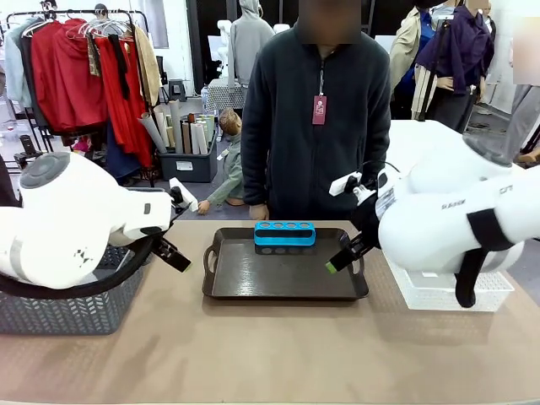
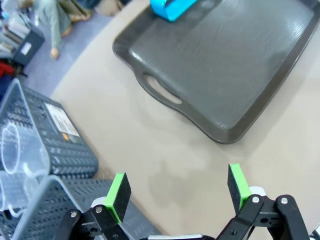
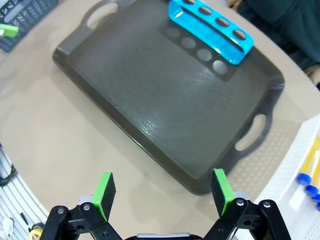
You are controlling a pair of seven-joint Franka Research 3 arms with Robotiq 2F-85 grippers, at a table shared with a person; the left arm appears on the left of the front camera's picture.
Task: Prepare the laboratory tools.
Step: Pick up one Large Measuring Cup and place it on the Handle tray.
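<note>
The left claw is held open, its two green pads spread wide above bare tabletop with nothing between them. Ahead of it and to its right, a dark tray is seen, one handle slot turned towards the claw. A blue rack at the tray's far end is cut off by the picture edge. To the claw's left, a clear beaker is seen inside a grey mesh basket. It is cropped by the frame and partly screened by a nearer mesh wall, so its outline is hard to follow.

The right claw is also spread open and empty, hovering just short of the tray's near edge. Four round holes are counted in the rack at the tray's far side; nothing sits in them. To this claw's right, amber tubes with blue caps are seen lying in a white lattice basket. They are cut by the picture edge, so their number cannot be settled.

In the front view, both claws are seen poking out past their own arms.
</note>
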